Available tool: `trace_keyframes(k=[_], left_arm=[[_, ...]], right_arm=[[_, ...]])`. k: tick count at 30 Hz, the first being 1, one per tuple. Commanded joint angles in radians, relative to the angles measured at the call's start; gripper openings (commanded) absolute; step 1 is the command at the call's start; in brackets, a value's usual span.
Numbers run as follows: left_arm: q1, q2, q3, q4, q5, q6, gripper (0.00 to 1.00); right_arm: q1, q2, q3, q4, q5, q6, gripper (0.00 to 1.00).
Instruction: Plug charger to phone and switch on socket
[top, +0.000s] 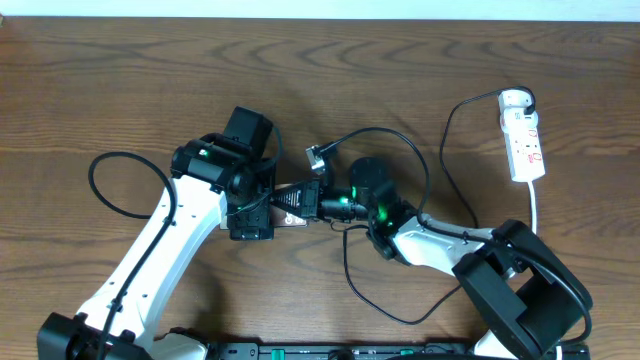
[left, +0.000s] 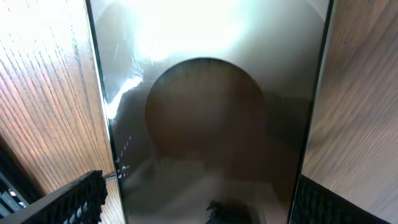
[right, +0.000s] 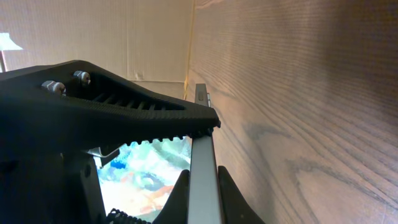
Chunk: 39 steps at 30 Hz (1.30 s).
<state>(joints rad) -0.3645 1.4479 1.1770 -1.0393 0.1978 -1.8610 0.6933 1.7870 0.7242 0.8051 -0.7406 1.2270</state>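
Jaws on the left gripper (top: 262, 205) are spread about as wide as the phone (left: 205, 124), with one black finger (left: 74, 199) down each long edge of it. The right-hand one looks like it's touching, but there's a thin sliver of wood showing on the other side, so I honestly can't tell if it's actually clamping or just straddling. The phone is held up off the table (top: 100, 80), glossy face up and full of glare, near the middle under both grippers. The right gripper (right: 208, 152) is at the phone's other end, turned on its side. Its toothed fingers are nearly shut. They pinch the phone's grey edge. The charger (top: 381, 129) isn't in either gripper. Its small plug tip (top: 315, 155) sits loose on the wood just beyond the phone, and the black cable loops around the right arm. Its white plug head (top: 514, 98) sits at the far end of the socket (top: 525, 145), way over at the table's right edge, well apart from the phone. A thick white cord (top: 537, 205) trails off the socket's near end.
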Motion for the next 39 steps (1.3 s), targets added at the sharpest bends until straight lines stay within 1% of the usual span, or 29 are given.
trace_keyframes(k=[1,4,8,11,14,16,19,20,23,24,25,26,28,31,35,39], left_arm=[[-0.001,-0.044,0.022,-0.003,0.003,0.021,0.90],[-0.001,-0.076,0.022,0.018,0.003,0.051,0.90],[-0.001,-0.132,0.022,0.025,0.003,0.054,0.90],[-0.001,-0.178,0.022,0.030,0.003,0.103,0.91],[-0.001,-0.229,0.022,0.032,0.002,0.153,0.91],[0.000,-0.256,0.022,0.033,-0.005,0.211,0.91],[-0.001,-0.283,0.022,0.052,-0.038,0.339,0.91],[-0.001,-0.289,0.022,0.063,-0.056,0.386,0.91],[0.000,-0.299,0.022,0.098,-0.085,0.480,0.91],[0.000,-0.299,0.022,0.112,-0.087,0.503,0.91],[-0.001,-0.299,0.022,0.122,-0.087,0.518,0.91],[-0.001,-0.298,0.022,0.138,-0.091,0.534,0.91],[-0.001,-0.299,0.022,0.150,-0.111,0.533,0.91],[-0.001,-0.298,0.022,0.175,-0.143,0.533,0.91],[-0.001,-0.298,0.022,0.211,-0.151,0.533,0.91],[0.000,-0.297,0.022,0.253,-0.187,0.528,0.91]], right_arm=[[-0.023,-0.001,0.011,0.013,0.002,0.007,0.01],[-0.031,-0.001,0.011,0.013,0.006,0.007,0.01],[-0.045,-0.001,0.011,0.011,0.010,0.007,0.01],[-0.059,-0.001,0.011,0.008,0.010,0.008,0.01],[-0.087,-0.001,0.011,0.002,0.021,0.080,0.01],[-0.104,-0.001,0.011,0.003,0.030,0.138,0.01],[-0.124,-0.001,0.011,0.002,0.037,0.260,0.01],[-0.130,-0.001,0.011,0.002,0.039,0.319,0.01],[-0.143,-0.001,0.011,0.003,0.039,0.510,0.01],[-0.145,-0.001,0.011,0.003,0.040,0.583,0.01],[-0.145,-0.001,0.011,0.004,0.040,0.626,0.02],[-0.146,-0.001,0.011,0.017,0.044,0.741,0.01],[-0.146,-0.001,0.011,0.049,0.054,0.820,0.01],[-0.146,-0.001,0.011,0.163,0.105,0.825,0.01],[-0.146,-0.001,0.011,0.331,0.179,0.825,0.01],[-0.145,-0.001,0.011,0.364,0.192,0.825,0.02]])
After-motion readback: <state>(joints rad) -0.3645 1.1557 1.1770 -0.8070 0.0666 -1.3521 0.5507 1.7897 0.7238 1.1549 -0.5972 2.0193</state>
